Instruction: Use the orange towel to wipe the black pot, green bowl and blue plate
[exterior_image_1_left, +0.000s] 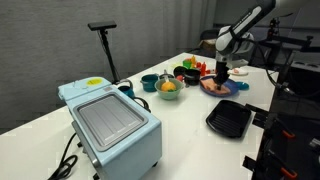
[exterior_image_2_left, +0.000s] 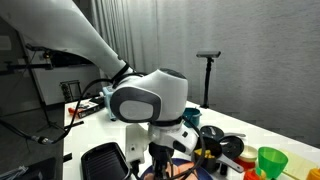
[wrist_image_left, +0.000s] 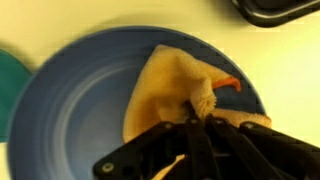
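The blue plate (wrist_image_left: 80, 100) fills the wrist view, and the orange towel (wrist_image_left: 165, 85) lies bunched on its right half. My gripper (wrist_image_left: 192, 122) is shut on a fold of the towel, pressing it down onto the plate. In an exterior view the gripper (exterior_image_1_left: 222, 72) stands upright over the blue plate (exterior_image_1_left: 212, 89) at the far end of the table. The green bowl (exterior_image_1_left: 168, 89) sits to the plate's left, and the black pot (exterior_image_1_left: 188, 74) is behind them. In the exterior view from behind the arm, the arm's body hides most of the plate.
A flat black tray (exterior_image_1_left: 228, 119) lies in front of the plate, near the table edge; its corner shows in the wrist view (wrist_image_left: 285, 10). A teal cup (exterior_image_1_left: 148, 82) stands left of the bowl. A pale blue toaster oven (exterior_image_1_left: 108, 122) fills the near left.
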